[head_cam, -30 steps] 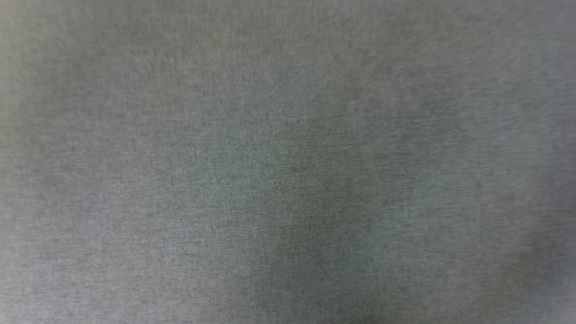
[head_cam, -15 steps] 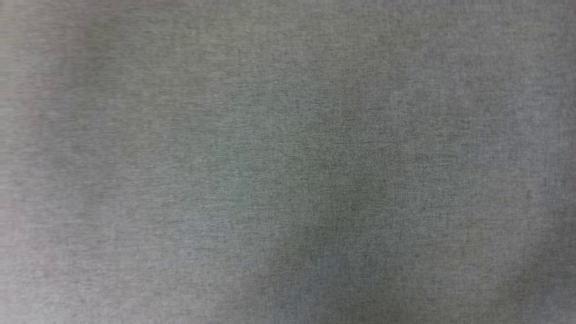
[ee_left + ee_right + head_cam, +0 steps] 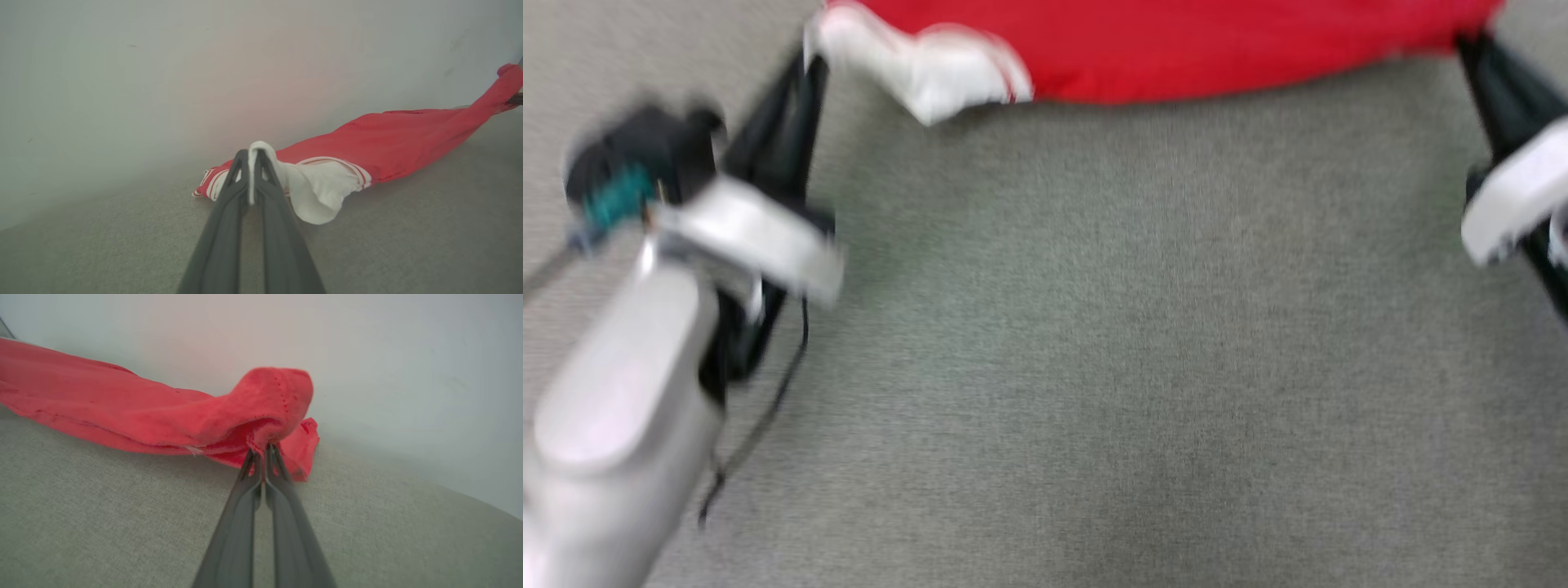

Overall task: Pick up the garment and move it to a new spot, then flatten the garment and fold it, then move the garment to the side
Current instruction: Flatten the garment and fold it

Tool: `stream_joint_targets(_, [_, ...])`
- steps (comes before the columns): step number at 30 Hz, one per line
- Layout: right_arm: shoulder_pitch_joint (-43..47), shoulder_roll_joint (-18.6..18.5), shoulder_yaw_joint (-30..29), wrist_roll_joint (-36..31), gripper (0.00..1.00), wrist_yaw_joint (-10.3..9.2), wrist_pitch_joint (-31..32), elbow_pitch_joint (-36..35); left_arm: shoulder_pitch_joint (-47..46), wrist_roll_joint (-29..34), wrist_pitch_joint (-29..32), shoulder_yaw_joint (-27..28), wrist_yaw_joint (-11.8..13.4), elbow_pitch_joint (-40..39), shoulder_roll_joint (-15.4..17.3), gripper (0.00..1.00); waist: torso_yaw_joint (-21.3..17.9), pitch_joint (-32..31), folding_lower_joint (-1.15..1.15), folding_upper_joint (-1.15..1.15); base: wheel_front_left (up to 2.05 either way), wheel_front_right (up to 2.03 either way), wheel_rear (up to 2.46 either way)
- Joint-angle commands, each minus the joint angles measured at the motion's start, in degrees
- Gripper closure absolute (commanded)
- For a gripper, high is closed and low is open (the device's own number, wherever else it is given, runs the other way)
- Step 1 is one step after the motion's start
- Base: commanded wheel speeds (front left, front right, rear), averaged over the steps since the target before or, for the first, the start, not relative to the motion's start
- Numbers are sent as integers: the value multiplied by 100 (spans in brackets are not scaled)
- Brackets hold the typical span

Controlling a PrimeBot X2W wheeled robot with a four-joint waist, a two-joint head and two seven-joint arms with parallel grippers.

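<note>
The garment (image 3: 1176, 41) is a red T-shirt with white sleeves, stretched along the top edge of the head view over grey fabric. Its white sleeve (image 3: 931, 69) hangs at the left end. My left gripper (image 3: 813, 61) is shut on that white sleeve; in the left wrist view the white cloth (image 3: 322, 190) is pinched at my left gripper (image 3: 250, 157). My right gripper (image 3: 1470, 45) holds the red end at the upper right. In the right wrist view a red fold (image 3: 269, 400) is clamped in my right gripper (image 3: 262, 451). The print is hidden.
Grey woven fabric (image 3: 1094, 367) covers the surface below the shirt. A pale wall (image 3: 204, 81) rises just behind the garment in both wrist views. My pale left forearm (image 3: 613, 416) with a loose black cable (image 3: 760, 425) crosses the lower left.
The head camera has shifted: earlier it showed bare grey fabric, now both grippers and the stretched red shirt are at the top. Motion blur remains.
</note>
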Motion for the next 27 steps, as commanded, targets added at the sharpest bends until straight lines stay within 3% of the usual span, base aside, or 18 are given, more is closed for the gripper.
stream_joint_targets(1, [256, -88, 4, 74, 100, -7, -83, -16, 347, -66, 38, 2, 76, -129, 105, 100, 148, -443, 0, 0, 0, 0, 0])
stream_joint_targets(8, [1470, -365, 318, 254, 100, -7, -187, -197, 2105, -400, 613, -118, 453, -1103, 779, 100, 265, -1131, 0, 0, 0, 0, 0])
stream_joint_targets(15, [2452, -607, 265, 629, 100, -8, 9, -504, 3345, -707, 1435, -419, 704, -2138, 1371, 100, 395, -1662, 0, 0, 0, 0, 0])
stream_joint_targets(27, [4498, -970, -273, 1675, 100, -7, 1229, -1729, 4830, -1639, 2278, -714, 976, -3054, 1886, 100, 332, -2165, 0, 0, 0, 0, 0])
